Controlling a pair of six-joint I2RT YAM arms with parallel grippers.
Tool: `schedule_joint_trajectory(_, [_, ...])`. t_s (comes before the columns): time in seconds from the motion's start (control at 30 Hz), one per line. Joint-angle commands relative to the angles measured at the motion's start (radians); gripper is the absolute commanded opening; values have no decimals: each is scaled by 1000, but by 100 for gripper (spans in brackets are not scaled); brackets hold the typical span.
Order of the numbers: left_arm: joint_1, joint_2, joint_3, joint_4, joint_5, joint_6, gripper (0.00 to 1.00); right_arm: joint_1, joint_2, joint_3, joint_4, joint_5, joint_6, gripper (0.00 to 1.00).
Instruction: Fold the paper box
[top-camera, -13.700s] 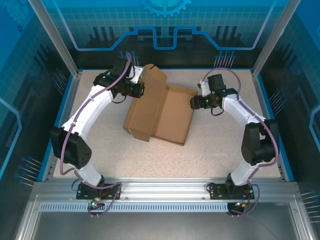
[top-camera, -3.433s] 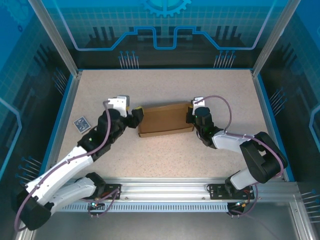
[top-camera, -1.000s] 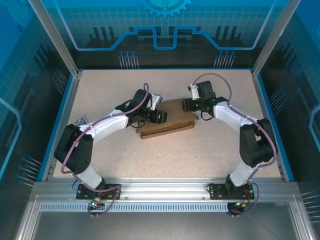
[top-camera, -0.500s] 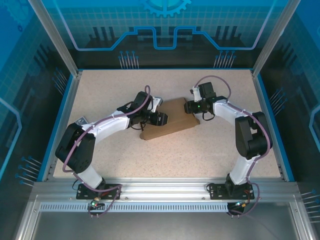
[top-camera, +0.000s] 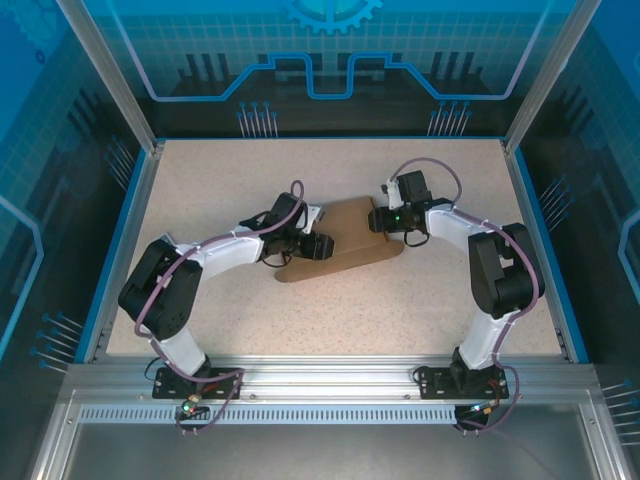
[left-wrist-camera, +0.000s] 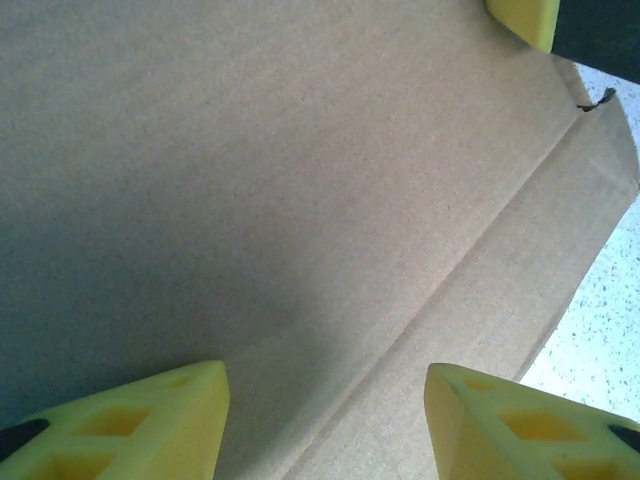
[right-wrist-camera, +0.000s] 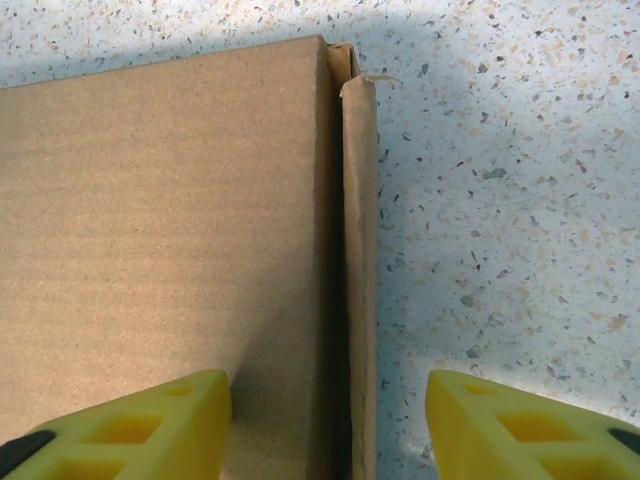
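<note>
Brown corrugated cardboard box (top-camera: 347, 240) is lying on the speckled desk (top-camera: 420, 295); we are holding our left hand (top-camera: 322, 246) and right hand (top-camera: 380, 221), fingers apart, over its opposite ends.

A: What lies beneath the left end effector (top-camera: 322, 247)?
B: A brown cardboard box, on a pale speckled tabletop (top-camera: 330, 310), blue-edged.
A: And beyond the right end effector (top-camera: 378, 219)?
B: A translucent blue back wall (top-camera: 330, 60) with circuit-like lines and a gear motif. Slanted aluminium posts (top-camera: 105, 75) flank it. Nearer than both, a slotted metal rail (top-camera: 330, 382) runs crosswise.
</note>
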Motion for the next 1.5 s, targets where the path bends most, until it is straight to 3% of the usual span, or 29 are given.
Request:
schedule_joint_trajectory(0.0, [-7, -3, -9, 17, 4, -16, 56, -9, 3, -9, -44, 3, 6, 54])
schedule_joint_trajectory(0.2, [-8, -61, -4, 26, -25, -9, 57, 11, -33, 17, -56, 22, -21, 54])
schedule_joint_trajectory(0.43, [3, -208, -87, 77, -149, 6, 61, 103, -221, -53, -27, 190, -132, 58])
schedule_joint_trajectory(0.7, [158, -409, -218, 120, -178, -65, 63, 397, -341, -157, -6, 195, -585, 64])
schedule_joint_trajectory(0.83, [240, -508, -256, 73, -206, -79, 65, 510, -372, -226, 69, 176, -705, 68])
schedule_joint_trajectory(0.93, [284, -572, -279, 35, -226, -77, 66, 564, -339, -209, 41, 238, -764, 73])
schedule_joint_trajectory(1.27, [362, -668, -317, -30, -228, -79, 67, 602, -197, -131, 44, 456, -854, 72])
schedule_joint_trajectory(1.47, [380, -689, -340, -26, -236, -98, 67, 604, -200, -105, 81, 467, -849, 64])
